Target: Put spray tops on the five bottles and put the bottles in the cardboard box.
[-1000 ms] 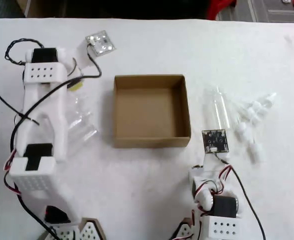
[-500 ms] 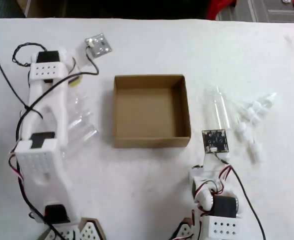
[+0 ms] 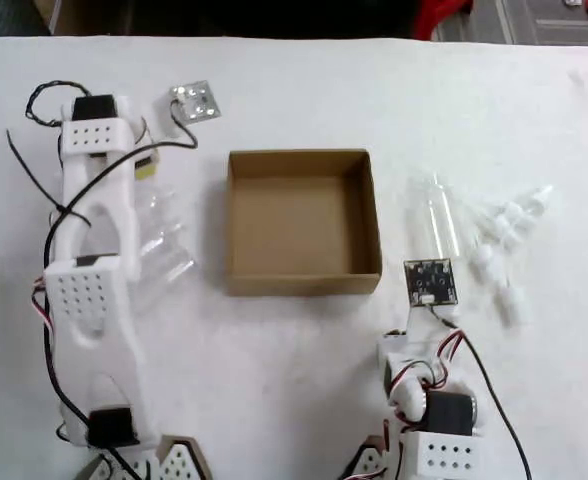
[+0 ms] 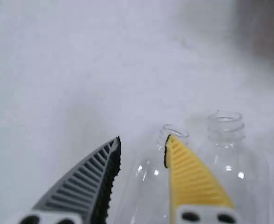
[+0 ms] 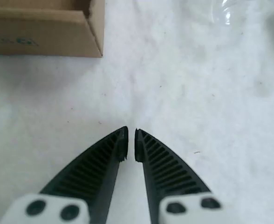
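Looking down from the high view, the cardboard box sits open in mid-table with nothing inside. The left arm stretches along its left side. Clear bottles lie on their sides between that arm and the box, partly tucked under the arm, and their exact heading is hard to read from up there.

The left wrist view fills that in. The left gripper has its grey and yellow fingers spread apart over two bare bottle necks, open-mouthed and uncapped, pointing away from the wrist. One neck peeks out just behind the yellow fingertip.

Over on the right, the high view gives us a lone bottle lying flat. Its long axis runs parallel to the box's side wall, narrow end toward the far edge. The white spray tops are scattered just beyond it.

The right gripper has its black fingers drawn together, holding nothing, low over bare table near the box corner.
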### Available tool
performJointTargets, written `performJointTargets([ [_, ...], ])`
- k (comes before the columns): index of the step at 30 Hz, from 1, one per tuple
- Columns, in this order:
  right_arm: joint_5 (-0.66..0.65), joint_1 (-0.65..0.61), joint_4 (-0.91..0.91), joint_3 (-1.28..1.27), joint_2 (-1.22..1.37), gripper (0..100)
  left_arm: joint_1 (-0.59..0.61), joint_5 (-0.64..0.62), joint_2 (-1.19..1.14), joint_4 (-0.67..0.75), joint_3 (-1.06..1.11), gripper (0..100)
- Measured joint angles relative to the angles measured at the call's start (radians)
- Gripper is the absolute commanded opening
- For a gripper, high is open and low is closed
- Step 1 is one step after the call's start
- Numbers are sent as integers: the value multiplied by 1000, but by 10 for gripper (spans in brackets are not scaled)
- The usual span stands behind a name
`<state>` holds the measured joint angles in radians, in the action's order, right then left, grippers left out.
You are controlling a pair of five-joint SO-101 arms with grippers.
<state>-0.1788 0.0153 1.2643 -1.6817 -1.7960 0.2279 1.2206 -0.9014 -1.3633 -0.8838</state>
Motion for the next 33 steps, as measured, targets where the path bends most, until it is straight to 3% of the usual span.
performJointTargets([
  [14, 0, 0, 0, 0, 0, 16, 0, 64, -138, -296, -396, 157],
  [33, 0, 0, 0, 0, 0, 16, -3, 152, -212, -318, -416, 157],
])
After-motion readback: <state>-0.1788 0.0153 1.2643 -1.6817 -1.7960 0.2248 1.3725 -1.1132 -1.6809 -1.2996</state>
